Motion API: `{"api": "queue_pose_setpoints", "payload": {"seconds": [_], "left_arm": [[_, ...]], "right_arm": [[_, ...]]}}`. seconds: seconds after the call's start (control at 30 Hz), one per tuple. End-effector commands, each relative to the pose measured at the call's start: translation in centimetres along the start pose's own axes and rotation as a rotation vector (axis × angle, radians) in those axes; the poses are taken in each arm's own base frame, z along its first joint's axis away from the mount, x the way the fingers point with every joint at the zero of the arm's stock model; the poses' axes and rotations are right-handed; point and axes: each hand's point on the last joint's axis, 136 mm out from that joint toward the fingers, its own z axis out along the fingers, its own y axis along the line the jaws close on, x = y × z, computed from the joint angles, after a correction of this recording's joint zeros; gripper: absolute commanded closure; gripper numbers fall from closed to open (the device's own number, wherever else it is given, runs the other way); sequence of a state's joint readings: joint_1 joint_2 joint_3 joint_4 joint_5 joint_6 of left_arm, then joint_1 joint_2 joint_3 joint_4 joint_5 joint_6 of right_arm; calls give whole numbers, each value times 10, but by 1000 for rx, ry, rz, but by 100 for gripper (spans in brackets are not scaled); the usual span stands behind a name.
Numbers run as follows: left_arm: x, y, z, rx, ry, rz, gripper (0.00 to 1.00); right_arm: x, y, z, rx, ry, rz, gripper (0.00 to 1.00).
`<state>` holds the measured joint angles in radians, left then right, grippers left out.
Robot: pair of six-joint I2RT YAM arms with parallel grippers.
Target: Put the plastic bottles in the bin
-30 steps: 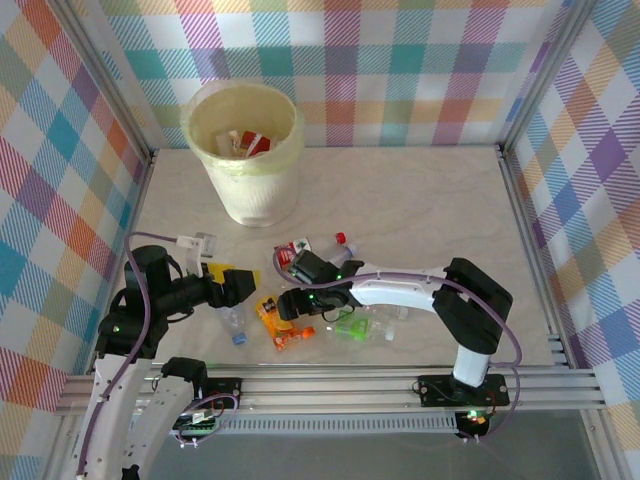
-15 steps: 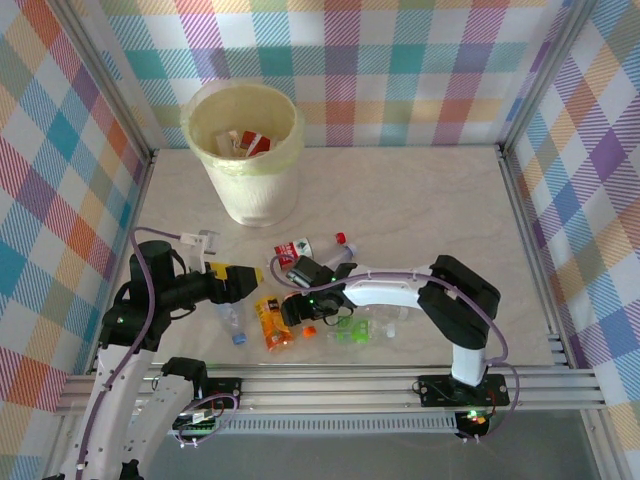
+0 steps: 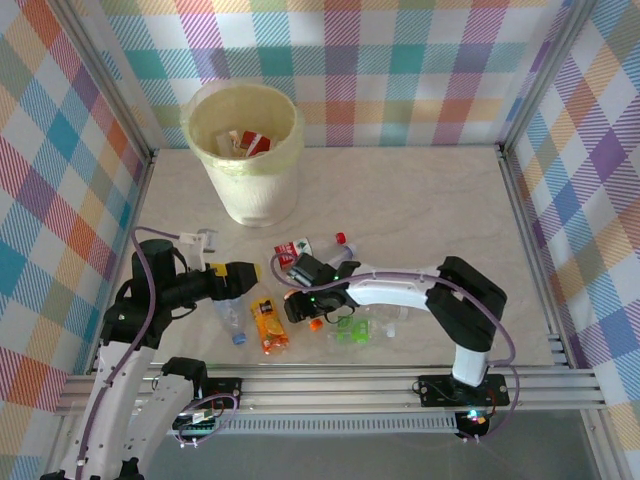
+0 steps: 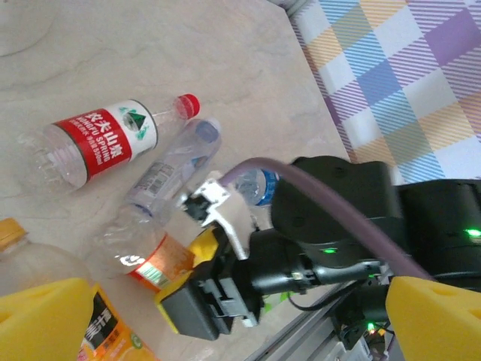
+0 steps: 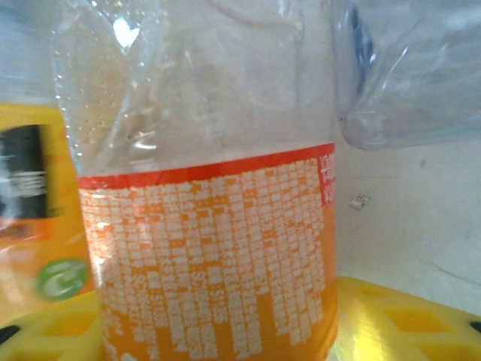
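Right claw [image 3: 297,306] nosed onto orange-label bottle [image 5: 210,248] dead ahead, closure impossible to tell; left claw [image 3: 245,272] gaping, empty, farther off.

orange-label bottle [image 5: 210,226] cropped top and bottom, yellow bottle [image 5: 34,226] blurred

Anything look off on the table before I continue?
Nothing spilled, and the pale-yellow round plastic bin stands upright. One clear blue-capped plastic bottle beside the red-labelled clear bottle looks crumpled and flattened; both lie on their sides.
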<state>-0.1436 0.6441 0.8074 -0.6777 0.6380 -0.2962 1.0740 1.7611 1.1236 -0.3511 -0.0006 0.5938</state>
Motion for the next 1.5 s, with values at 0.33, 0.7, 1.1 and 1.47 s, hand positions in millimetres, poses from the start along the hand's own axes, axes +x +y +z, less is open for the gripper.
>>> {"api": "queue_pose_setpoints", "payload": {"seconds": [0.33,0.7,1.1,1.47], "left_arm": [[-5,-13,16,164,-36,-196,3],[-8,-32,30,298,-44,-272,2],[5,-52,57,336,6,-254,15],[0,-56,58,325,-27,-253,39]], "right_arm": [[-32,56,-91,-298,-153,-81,43],[-43,81,-138,-518,-219,-68,44],[-40,86,-145,-558,-220,-80,44],[-36,80,-141,-531,-213,-76,44]]}}
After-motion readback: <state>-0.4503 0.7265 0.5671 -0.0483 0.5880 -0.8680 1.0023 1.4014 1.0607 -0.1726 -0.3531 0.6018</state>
